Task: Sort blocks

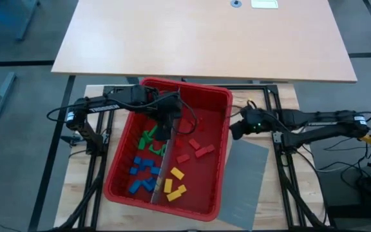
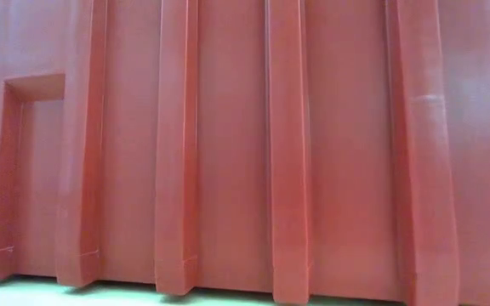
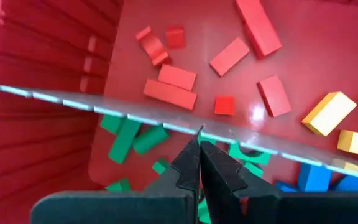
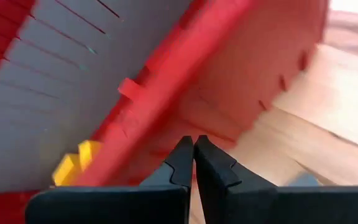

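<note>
Where the blocks point(image 1: 163, 164) lie is inside the red bin point(image 1: 221, 132), which is set on the wooden table point(image 1: 82, 183) between the two arms. They are seen grouped by colour in the high view: green blocks point(image 1: 149, 137) at the far left of the bin floor, blue blocks point(image 1: 142, 173) nearer on the same side, red blocks point(image 1: 195, 148) to the right of centre, and yellow blocks point(image 1: 174, 183) at the near middle. An upright grey divider panel point(image 1: 161, 169) is stood lengthwise in the bin, with green and blue on its left and red and yellow on its right. In the left wrist view the panel's thin top edge point(image 3: 135, 118) is shown crossing the picture, red blocks point(image 3: 178, 78) beyond it and green ones point(image 3: 124, 140) on the gripper's side.

The left gripper point(image 1: 167, 124) is held over the far middle of the bin, right at the panel's top edge — its jaws are pressed together and nothing is seen held between them point(image 3: 199, 152). The right gripper point(image 1: 237, 129) is parked just outside the bin's right wall, its jaws likewise closed on nothing point(image 4: 193, 149). A second grey slotted panel point(image 1: 242, 183) is laid flat on the table to the right of the bin. The low view is filled by the bin's ribbed red wall point(image 2: 228, 144) — nothing else can be made out there.
</note>
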Controlling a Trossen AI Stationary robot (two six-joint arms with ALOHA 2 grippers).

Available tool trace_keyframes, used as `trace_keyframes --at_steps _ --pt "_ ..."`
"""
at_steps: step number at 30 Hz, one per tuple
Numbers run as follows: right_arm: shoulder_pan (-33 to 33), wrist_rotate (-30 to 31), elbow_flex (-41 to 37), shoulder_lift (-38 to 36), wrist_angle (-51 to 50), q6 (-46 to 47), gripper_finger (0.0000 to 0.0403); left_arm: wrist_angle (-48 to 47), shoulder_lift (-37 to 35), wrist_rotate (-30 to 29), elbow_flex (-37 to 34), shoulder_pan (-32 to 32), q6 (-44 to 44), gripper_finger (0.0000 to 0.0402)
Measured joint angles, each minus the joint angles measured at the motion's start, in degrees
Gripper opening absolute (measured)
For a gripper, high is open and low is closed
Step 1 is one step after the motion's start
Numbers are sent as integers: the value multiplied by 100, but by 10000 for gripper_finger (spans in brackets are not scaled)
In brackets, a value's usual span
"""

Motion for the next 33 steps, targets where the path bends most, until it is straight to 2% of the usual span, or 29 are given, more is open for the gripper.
trace_keyframes --at_steps 16,20,23,28,33 --pt "-811 -884 -5 814 1880 -465 0 -74 -22 -7 -13 78 -685 9" --pt "-895 -1065 -5 1029 2254 -491 0 -251 -22 -25 -13 155 -998 37" --pt "-957 -1207 -5 1184 2559 -523 0 -456 -24 -266 -13 191 -1341 66" --pt "-1067 -1420 6 1262 2740 -693 0 -936 -26 -746 -13 223 -2210 121" --pt "-1366 -1739 6 1247 2820 -902 0 -1088 -31 -702 -13 248 -3232 177"
